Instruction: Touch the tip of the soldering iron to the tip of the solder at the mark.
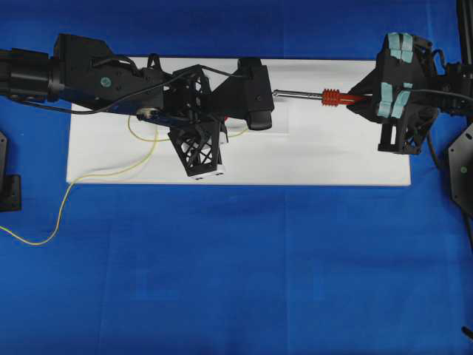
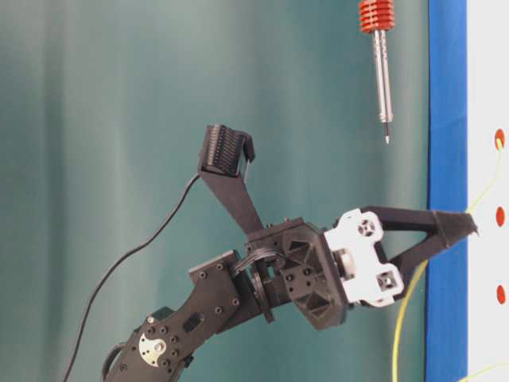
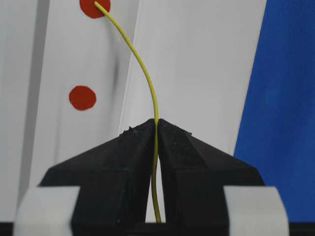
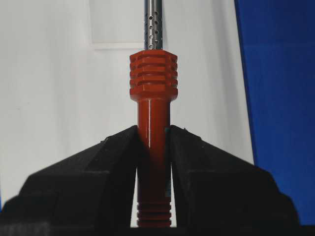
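My left gripper (image 3: 157,123) is shut on the solder (image 3: 146,73), a thin yellow wire. Its free end rests on the upper red mark (image 3: 88,9) of the white board. From table level, the left gripper (image 2: 474,231) points at the board and the solder tip sits at the mark (image 2: 499,140). My right gripper (image 4: 153,135) is shut on the orange-red handle of the soldering iron (image 4: 153,73). The iron's pointed tip (image 2: 387,140) hangs off the board, clearly apart from the mark. In the overhead view the iron (image 1: 330,97) points left toward my left wrist camera; the mark is hidden there.
The white board (image 1: 332,155) lies on blue cloth (image 1: 244,266). Two more red marks (image 2: 500,216) (image 2: 501,294) sit in a row on the board. Slack solder (image 1: 96,175) loops off the board's left edge onto the cloth.
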`<state>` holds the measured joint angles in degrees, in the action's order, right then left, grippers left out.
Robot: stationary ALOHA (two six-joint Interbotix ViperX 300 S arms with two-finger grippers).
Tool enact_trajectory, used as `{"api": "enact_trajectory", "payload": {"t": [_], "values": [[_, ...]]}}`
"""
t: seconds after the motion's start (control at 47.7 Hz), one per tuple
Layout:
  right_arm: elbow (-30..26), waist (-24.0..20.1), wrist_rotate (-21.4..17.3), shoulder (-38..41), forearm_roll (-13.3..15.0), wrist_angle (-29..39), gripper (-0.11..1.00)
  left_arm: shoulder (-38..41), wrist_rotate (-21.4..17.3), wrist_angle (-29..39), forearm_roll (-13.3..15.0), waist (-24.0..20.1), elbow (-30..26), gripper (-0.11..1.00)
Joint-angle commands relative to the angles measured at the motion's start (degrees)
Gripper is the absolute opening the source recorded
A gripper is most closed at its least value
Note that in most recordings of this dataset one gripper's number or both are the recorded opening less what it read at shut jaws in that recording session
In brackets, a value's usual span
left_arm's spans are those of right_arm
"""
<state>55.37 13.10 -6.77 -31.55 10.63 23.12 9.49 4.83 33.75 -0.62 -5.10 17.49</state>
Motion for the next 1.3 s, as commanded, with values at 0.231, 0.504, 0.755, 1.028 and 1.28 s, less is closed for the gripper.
{"api": "enact_trajectory", "payload": {"t": [0.231,0.504,0.755,1.028,1.28], "values": [[-0.53,0.18,-0.09,0.53,-0.18,-0.18,0.07,-1.14,-0.09,0.26,-0.09,-0.09,-0.62,0.02],[-1.05,-0.09,-0.09,5.27,-0.53,-0.26,0.07,-1.14,-0.09,0.26,-0.18,-0.09,-0.62,0.02],[-2.20,-1.23,-0.09,10.63,-0.44,-0.44,0.07,-1.14,-0.26,0.26,-0.09,-0.09,-0.62,0.02],[-2.99,-1.41,-0.09,12.57,-0.44,-0.53,0.07,-1.14,-0.18,0.26,-0.09,-0.09,-0.62,0.02],[-2.99,-1.41,-0.09,12.57,-0.44,-1.14,0.07,-1.14,-0.26,0.26,-0.09,-0.09,-0.62,0.02]]}}
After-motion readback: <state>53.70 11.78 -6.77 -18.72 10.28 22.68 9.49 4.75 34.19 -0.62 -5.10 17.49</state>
